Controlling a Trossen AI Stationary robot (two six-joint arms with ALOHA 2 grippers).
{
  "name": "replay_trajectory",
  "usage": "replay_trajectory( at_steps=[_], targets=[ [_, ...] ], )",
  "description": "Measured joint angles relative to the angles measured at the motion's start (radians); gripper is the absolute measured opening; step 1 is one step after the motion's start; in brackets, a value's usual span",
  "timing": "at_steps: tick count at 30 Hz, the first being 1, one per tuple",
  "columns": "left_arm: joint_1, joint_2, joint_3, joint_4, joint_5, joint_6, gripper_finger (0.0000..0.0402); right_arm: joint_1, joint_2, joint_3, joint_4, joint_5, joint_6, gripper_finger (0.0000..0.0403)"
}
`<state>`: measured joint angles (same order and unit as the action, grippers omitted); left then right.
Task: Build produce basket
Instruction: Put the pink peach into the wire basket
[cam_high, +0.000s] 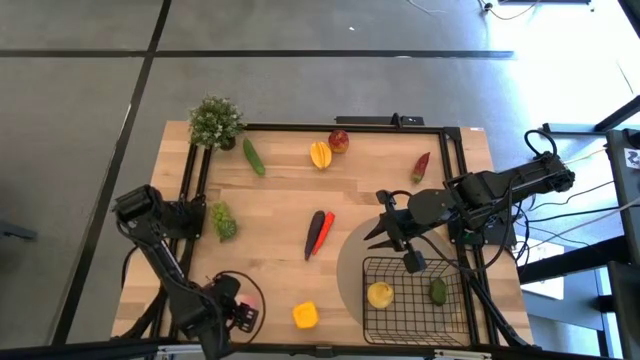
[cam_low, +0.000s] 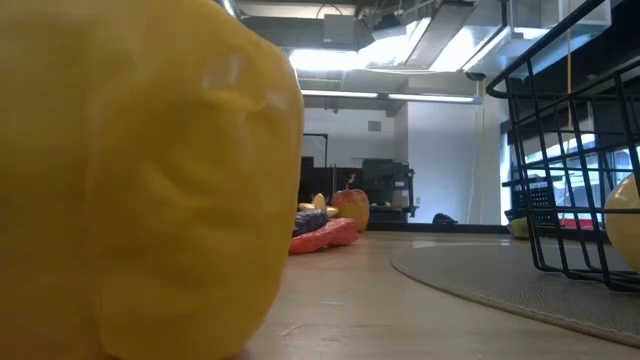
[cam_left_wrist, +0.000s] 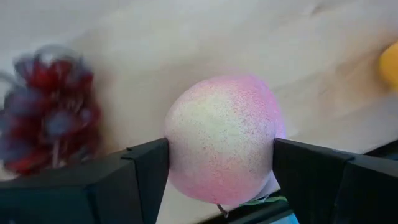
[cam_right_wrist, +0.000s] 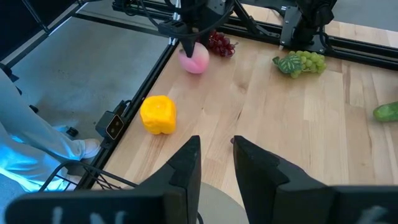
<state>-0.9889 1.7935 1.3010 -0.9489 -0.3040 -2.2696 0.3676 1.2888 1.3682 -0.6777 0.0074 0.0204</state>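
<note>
High view: black wire-mesh rectangular basket on round grey mat, near right corner of pale wooden table; inside, yellow lemon and small green fruit, apart. Outside on bare wood: yellow bell pepper, dark and red chilies, green grape bunch, green cucumber, yellow mango touching red apple, red chili, bushy potted plant at far left corner. Left gripper low at near left edge; right gripper above mat, just beyond basket. Grey floor around, cables at right.

Low view: pepper fills left half; basket wire at right, lemon edge inside. Ceiling lights, dark equipment behind.

Left wrist view: dark fingers flank round pink peach, both against its sides, peach held above table; purple grapes beside.

Right wrist view: right gripper narrowly parted, holding nothing. Peach under left gripper. White-clothed person beside table. No legible writing.
</note>
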Motion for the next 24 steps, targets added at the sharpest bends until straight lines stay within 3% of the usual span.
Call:
replay_trajectory(
  at_steps=[16,24],
  targets=[
    [0.209,-0.138,0.043,0.006,-0.077,0.397,0.0230,0.000,0.000,0.000,0.000,0.000,0.000,0.0090],
    [0.345,-0.194,0.043,0.160,-0.015,0.717,0.0230,0.000,0.000,0.000,0.000,0.000,0.000,0.0090]
  ],
)
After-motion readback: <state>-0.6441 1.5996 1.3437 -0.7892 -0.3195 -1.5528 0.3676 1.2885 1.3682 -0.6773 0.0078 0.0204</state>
